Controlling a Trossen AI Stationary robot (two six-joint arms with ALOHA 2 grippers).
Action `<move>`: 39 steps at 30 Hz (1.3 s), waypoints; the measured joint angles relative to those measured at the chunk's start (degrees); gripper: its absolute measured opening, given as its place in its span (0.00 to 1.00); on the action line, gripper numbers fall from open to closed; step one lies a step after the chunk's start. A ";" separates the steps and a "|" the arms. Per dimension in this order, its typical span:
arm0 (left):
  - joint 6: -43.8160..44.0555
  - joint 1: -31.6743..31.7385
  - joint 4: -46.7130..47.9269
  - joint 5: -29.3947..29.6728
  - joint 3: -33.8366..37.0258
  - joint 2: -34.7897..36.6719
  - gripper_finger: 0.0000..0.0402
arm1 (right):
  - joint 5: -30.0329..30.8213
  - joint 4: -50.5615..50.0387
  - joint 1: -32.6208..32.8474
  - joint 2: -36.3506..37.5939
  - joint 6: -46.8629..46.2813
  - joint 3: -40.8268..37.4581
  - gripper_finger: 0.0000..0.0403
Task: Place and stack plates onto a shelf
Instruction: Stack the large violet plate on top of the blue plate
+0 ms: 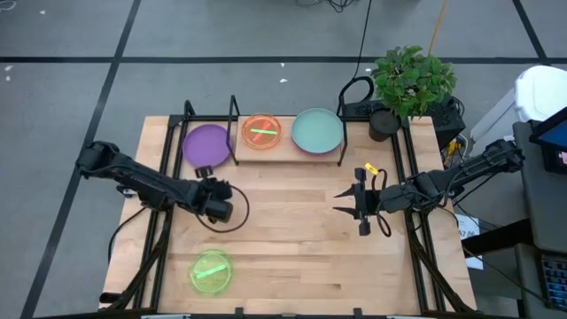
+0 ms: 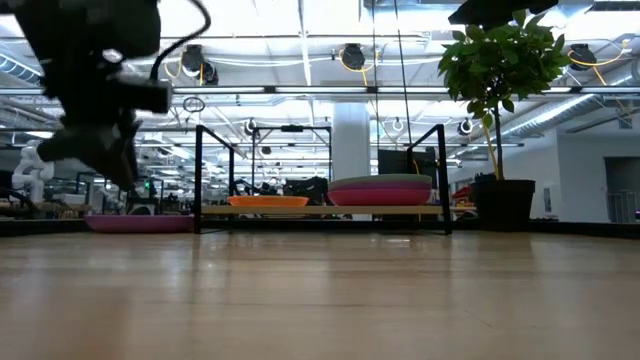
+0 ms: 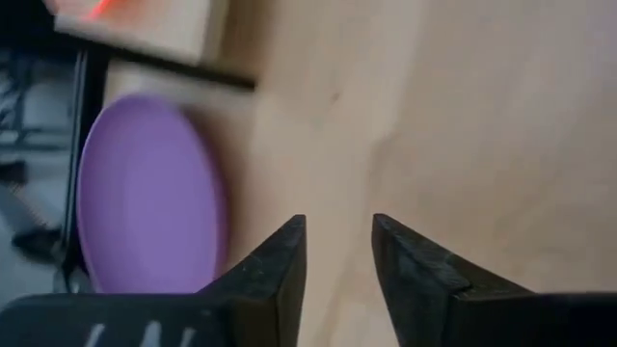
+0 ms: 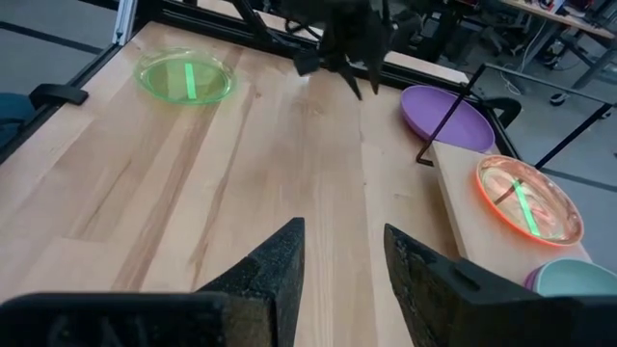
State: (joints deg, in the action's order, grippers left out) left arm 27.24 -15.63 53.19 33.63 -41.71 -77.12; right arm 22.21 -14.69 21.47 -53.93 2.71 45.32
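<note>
The shelf (image 1: pixel 288 151) stands at the table's far edge. On it sit a translucent orange plate (image 1: pixel 262 131) with a green streak showing in it, and to its right a teal plate (image 1: pixel 316 130) on top of a magenta one (image 2: pixel 380 190). A purple plate (image 1: pixel 208 144) lies flat on the table just left of the plank. A green plate (image 1: pixel 211 271) lies near the table's near left corner. My left gripper (image 1: pixel 217 199) hovers open and empty near the purple plate (image 3: pixel 145 193). My right gripper (image 1: pixel 344 201) is open and empty over the table's right half.
A potted plant (image 1: pixel 409 81) stands at the far right corner, beside cables. Black rails run along the table's left and right sides. Bare wood (image 1: pixel 292 239) lies between the two grippers and toward the near edge.
</note>
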 joint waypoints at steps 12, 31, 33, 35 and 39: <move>3.60 8.37 -7.89 3.47 8.45 -0.01 0.28 | 0.05 0.32 0.00 0.00 1.45 0.00 0.31; -1.52 18.40 -17.16 7.87 8.52 -0.20 0.52 | 0.18 0.27 0.00 0.00 1.42 0.00 0.31; -1.31 20.08 -16.97 7.83 8.52 -0.20 0.55 | 0.18 0.30 0.00 0.00 1.11 0.00 0.31; -1.57 21.62 -17.11 7.24 8.52 -0.20 0.56 | 0.20 0.34 0.00 0.00 1.01 0.00 0.31; -2.44 24.15 -17.25 2.96 8.52 -0.24 0.56 | 0.20 1.19 0.00 0.00 0.99 0.00 0.31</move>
State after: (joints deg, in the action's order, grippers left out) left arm 24.80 8.52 35.94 36.59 -33.19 -77.35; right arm 22.41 -13.50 21.47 -53.93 3.70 45.32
